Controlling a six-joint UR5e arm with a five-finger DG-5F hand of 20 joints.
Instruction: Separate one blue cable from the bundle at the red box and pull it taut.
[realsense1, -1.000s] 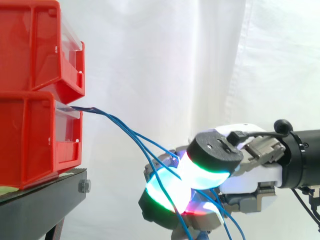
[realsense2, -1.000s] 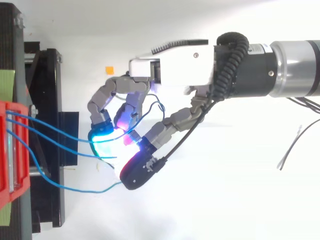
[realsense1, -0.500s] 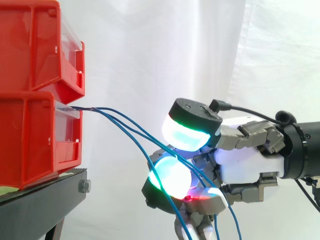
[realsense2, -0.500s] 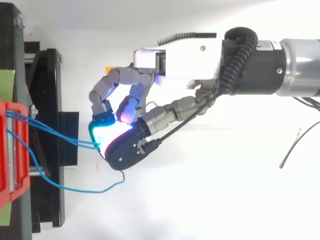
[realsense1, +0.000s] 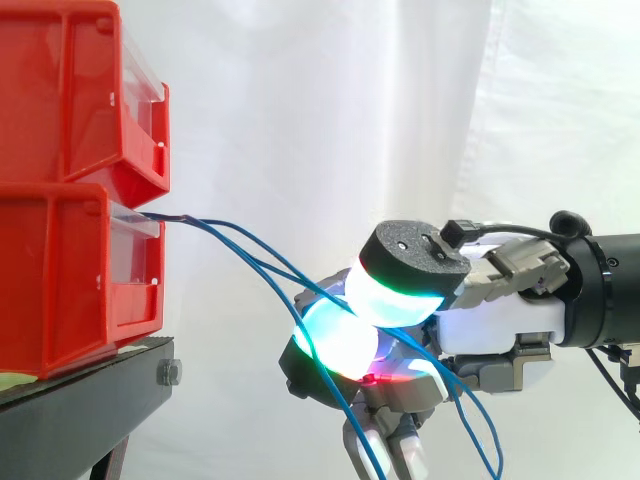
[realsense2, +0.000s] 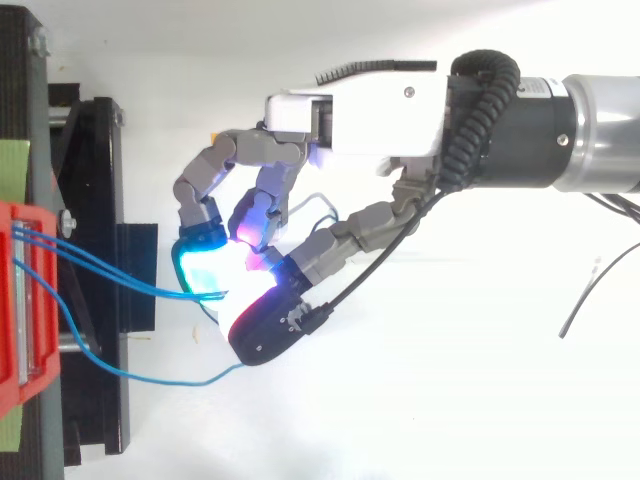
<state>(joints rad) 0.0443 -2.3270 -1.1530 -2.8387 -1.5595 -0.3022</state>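
Several thin blue cables leave the front of the lower red box and slope down to the right to my hand. The hand's fingers are curled. Two of the cables run into the pinch between a cyan-glowing finger pad and the thumb pad. A third blue cable sags in a loose loop from the red box to the underside of the thumb. In the side view the hand sits lower than the box opening, and cable ends hang below it.
Two red bins are stacked on a black stand at the left, with the upper bin overhanging. The white curtain is behind. Thin grey wires lie at the right in the top view.
The thumb swung up and away from the cyan finger pad, then dropped a little. Two cables that ran apart now lie close together in the pinch. The hand drifted slightly right.
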